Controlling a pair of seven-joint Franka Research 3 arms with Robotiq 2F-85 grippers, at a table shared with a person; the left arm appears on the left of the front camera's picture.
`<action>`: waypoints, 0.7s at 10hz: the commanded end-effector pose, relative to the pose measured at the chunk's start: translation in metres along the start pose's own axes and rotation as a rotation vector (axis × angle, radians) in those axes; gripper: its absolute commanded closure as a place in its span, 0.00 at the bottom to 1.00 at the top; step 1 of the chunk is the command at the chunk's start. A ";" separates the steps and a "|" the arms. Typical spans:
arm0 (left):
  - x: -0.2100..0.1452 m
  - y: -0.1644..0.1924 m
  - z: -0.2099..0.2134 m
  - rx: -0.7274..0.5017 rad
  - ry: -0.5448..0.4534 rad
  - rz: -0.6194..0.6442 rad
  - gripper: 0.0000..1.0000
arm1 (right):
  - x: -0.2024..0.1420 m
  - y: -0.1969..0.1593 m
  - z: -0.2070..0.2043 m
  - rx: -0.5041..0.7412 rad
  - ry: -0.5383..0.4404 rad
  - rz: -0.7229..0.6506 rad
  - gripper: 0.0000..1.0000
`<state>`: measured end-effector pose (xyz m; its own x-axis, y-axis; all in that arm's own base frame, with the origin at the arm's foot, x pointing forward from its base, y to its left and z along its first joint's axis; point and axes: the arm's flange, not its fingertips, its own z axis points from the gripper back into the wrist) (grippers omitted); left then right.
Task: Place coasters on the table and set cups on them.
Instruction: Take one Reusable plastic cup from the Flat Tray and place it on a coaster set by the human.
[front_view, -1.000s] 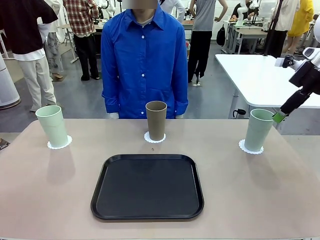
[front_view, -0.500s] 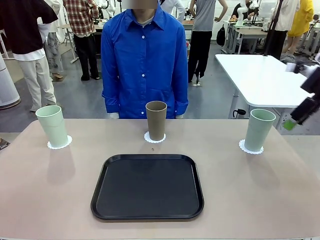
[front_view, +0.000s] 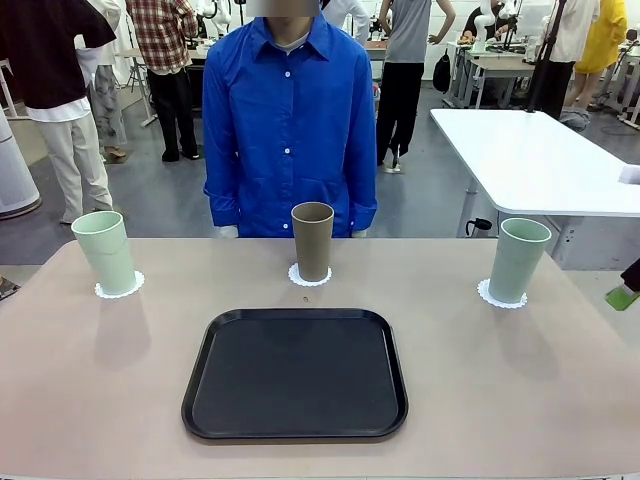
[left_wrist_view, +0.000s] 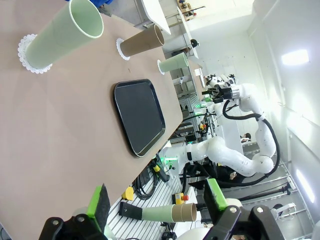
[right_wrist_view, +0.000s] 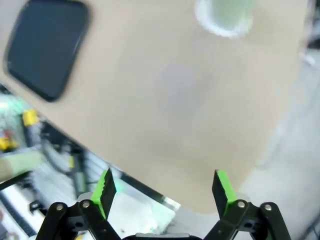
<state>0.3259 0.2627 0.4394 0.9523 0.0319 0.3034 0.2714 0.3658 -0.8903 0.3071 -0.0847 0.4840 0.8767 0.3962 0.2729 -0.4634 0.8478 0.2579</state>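
All three cups sit upright on coasters ringing the black tray (front_view: 295, 372) on the table (front_view: 100, 400): mint cup (front_view: 105, 252) at ten o'clock, brown cup (front_view: 312, 241) at twelve, mint cup (front_view: 518, 260) at two. Both the left gripper (left_wrist_view: 157, 210) and the right gripper (right_wrist_view: 163, 189) gape apart, empty, so the setting looks finished.

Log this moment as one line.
cups: three, each on coasters | tray: bare | left gripper: open, nothing held | right gripper: open, nothing held

A robotics lab: white work tables (front_view: 520, 150), bystanders (front_view: 160, 60), bare grey floor.
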 end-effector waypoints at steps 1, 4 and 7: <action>0.000 -0.002 0.000 0.001 -0.014 0.003 0.00 | -0.029 -0.075 0.054 0.570 -0.332 0.092 0.00; 0.000 -0.002 0.000 0.001 -0.014 0.003 0.00 | -0.071 -0.148 0.110 0.855 -0.573 0.115 0.00; 0.000 -0.002 0.000 0.001 -0.014 0.003 0.00 | -0.083 -0.205 0.103 1.094 -0.558 0.046 0.00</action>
<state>0.3255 0.2632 0.4393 0.9523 0.0333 0.3032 0.2706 0.3663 -0.8903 0.2753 -0.2929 0.5316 0.6957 -0.0335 0.7175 -0.6834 0.2765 0.6756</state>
